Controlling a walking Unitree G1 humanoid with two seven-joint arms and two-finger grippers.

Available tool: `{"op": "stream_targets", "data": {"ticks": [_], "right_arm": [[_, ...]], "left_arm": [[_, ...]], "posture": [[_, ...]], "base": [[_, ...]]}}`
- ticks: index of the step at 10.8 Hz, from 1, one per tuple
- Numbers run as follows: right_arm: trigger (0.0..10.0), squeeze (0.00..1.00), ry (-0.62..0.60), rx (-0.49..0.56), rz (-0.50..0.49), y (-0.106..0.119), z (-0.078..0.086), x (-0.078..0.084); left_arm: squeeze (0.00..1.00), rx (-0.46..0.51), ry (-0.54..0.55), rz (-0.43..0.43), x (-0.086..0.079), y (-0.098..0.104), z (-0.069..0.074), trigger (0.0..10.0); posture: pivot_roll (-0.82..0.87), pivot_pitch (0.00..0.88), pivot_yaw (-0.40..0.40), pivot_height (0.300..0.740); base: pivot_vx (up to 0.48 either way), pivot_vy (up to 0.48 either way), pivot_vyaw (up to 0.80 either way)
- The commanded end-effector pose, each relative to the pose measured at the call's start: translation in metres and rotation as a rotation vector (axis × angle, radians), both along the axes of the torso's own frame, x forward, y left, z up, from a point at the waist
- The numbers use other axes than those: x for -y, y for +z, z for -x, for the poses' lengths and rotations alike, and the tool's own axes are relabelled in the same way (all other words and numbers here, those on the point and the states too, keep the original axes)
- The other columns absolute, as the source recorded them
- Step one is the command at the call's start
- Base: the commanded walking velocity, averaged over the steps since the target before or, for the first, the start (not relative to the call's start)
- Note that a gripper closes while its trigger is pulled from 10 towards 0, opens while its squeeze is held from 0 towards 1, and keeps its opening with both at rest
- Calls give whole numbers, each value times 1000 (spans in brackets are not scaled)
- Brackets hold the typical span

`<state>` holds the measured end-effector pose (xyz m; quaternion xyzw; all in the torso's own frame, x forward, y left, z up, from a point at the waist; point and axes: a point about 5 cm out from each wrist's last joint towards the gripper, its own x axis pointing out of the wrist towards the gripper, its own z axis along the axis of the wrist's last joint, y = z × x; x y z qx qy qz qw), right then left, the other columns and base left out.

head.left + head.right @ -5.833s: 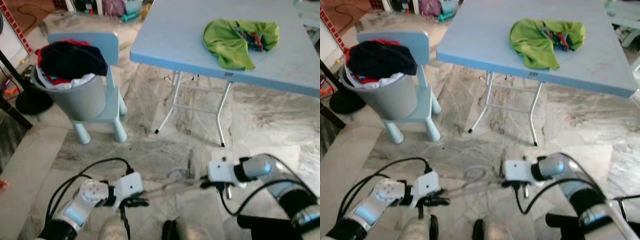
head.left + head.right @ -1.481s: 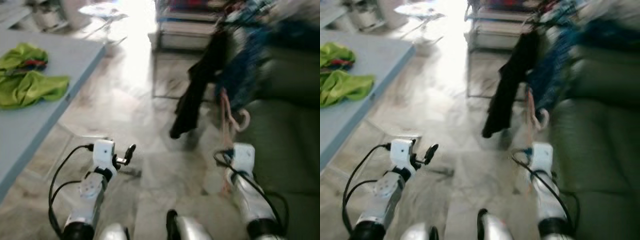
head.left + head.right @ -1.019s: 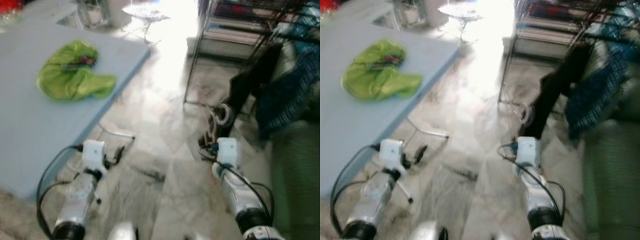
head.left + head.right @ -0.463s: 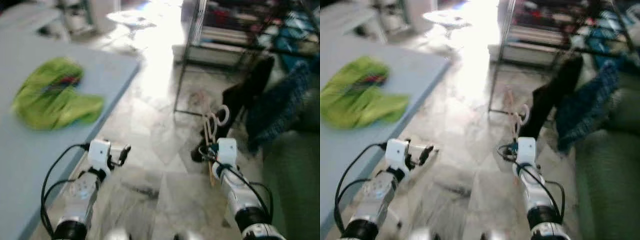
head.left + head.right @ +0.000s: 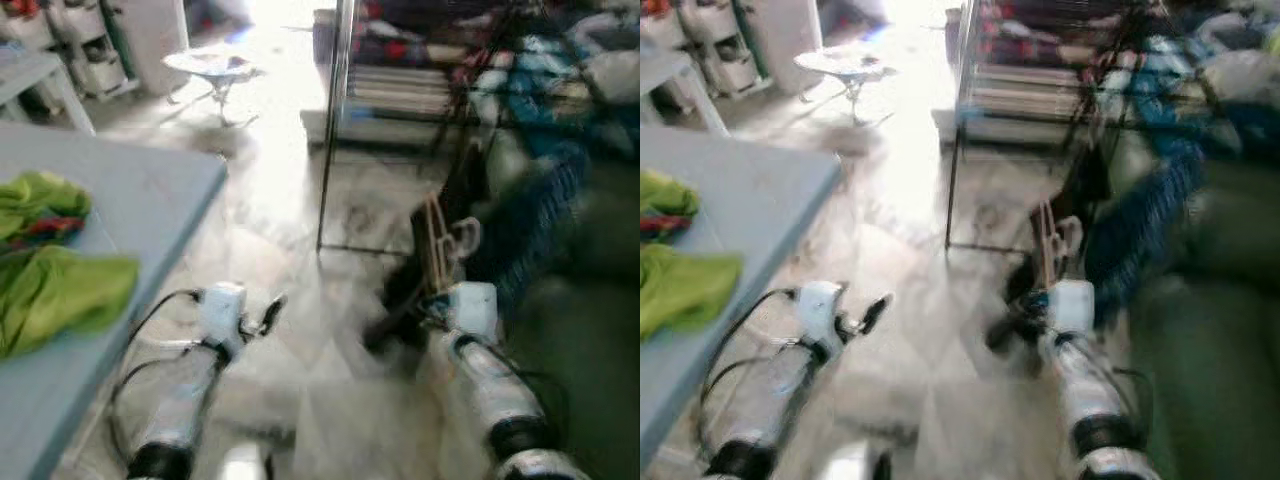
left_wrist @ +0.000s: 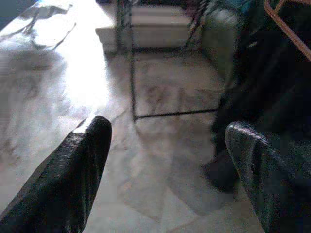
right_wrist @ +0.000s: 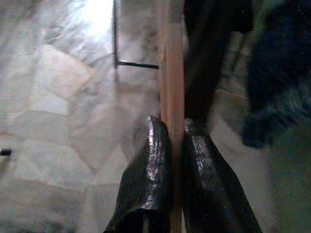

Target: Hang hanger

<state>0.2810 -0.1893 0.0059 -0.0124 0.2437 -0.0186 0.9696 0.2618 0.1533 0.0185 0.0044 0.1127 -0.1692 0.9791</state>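
Carry-and-approach step, judging by the layout: the right gripper (image 7: pixel 170 133) has its jaws clamped on the wooden hanger (image 7: pixel 171 73), which stands up out of the gripper in the head views (image 5: pixel 438 250), hook out to the right side, just in front of a dark garment (image 5: pixel 455 200) hanging off the clothes rack (image 5: pixel 340 110). Head views are blurred. Left gripper (image 6: pixel 165 160) is out in front over the marble floor (image 6: pixel 87 73), jaws wide apart, holding nothing, looks idle. Blue tabletop (image 5: pixel 130 190) with the green cloth (image 5: pixel 50 280) sits off to the robot's left, well apart from the hanger. A green sofa (image 5: pixel 590 300) with blue clothing (image 5: pixel 545 200) heaped on it is at the right, near the rack. The hanger is not yet on any rail. Next move likely needs the robot closer to the rack, the right arm raised so the hook clears a free bar, then lowered to seat it before letting go. Which bar is free cannot be told; the rack top is blurred and crowded with clothes.
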Motion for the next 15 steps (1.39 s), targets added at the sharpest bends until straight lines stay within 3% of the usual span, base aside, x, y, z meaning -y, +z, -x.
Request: {"op": "stream_targets", "data": {"ticks": [1,7,13,15], "right_arm": [[10000,0,-18,16,37,4,-1,11],[10000,0,33,26,41,6,-10,4],[10000,0,53,66,104,10,-12,3],[10000,0,25,123,113,16,-16,6]], "left_arm": [[0,0,-13,5,4,0,-1,10000],[0,23,-67,-25,6,3,-2,10000],[0,37,-69,-22,12,4,-1,10000],[0,29,-59,-9,13,3,0,10000]], "posture": [[23,5,-50,740],[41,0,-43,740],[45,0,-45,740],[48,0,-48,740]], "base": [[360,319,0],[366,308,0],[464,0,0],[0,0,0]]}}
